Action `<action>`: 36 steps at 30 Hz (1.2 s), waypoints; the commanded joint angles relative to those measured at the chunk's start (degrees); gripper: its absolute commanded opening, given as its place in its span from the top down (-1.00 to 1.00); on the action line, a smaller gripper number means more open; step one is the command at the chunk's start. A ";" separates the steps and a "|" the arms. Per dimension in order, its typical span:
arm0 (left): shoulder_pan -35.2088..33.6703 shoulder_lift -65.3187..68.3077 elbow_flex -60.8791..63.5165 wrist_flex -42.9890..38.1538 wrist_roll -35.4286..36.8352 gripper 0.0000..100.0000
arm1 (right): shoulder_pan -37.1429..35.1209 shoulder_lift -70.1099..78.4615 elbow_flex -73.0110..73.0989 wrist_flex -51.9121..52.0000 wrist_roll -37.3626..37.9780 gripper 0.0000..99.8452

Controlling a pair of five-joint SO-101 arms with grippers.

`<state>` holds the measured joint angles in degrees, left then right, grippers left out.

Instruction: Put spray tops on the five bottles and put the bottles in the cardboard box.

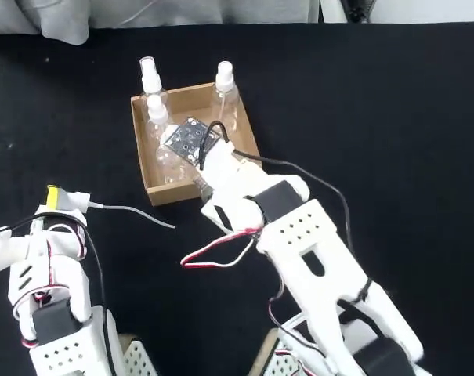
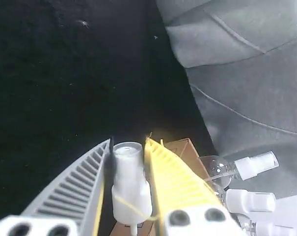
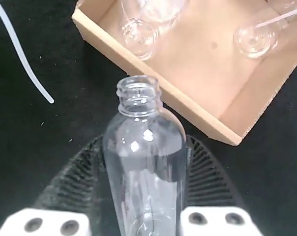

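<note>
Right gripper is clamped on a clear bottle, its dark fingers pressing the body from both sides. The neck is open and bare, with no top on it. This bottle sits over the black table just outside the near wall of the box, close to it. Left gripper is well apart from the box, near the table's left edge, and pinches a white spray top between its grey and yellow fingers. The top's thin tube trails across the cloth toward the box. Four capped bottles stand in the box.
</note>
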<state>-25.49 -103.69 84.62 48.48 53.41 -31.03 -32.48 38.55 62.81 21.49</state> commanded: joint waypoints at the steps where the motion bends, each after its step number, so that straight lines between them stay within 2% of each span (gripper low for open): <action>1: -0.66 -0.97 -1.80 0.09 0.35 0.88 | 1.14 -7.87 2.51 -4.22 -0.70 0.82; 7: -0.66 -0.97 -1.98 0.00 0.35 0.88 | 1.14 -13.67 6.90 -7.30 -0.70 0.82; 19: -0.66 -0.97 -6.64 -0.26 2.64 0.88 | 1.14 -14.55 11.21 -13.01 -2.29 0.82; 36: -0.22 -0.88 -12.97 -4.31 5.27 0.94 | 1.41 -14.64 11.47 -13.54 -2.37 0.82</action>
<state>-25.49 -103.69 76.26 45.85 57.98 -31.12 -44.35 50.33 50.77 19.65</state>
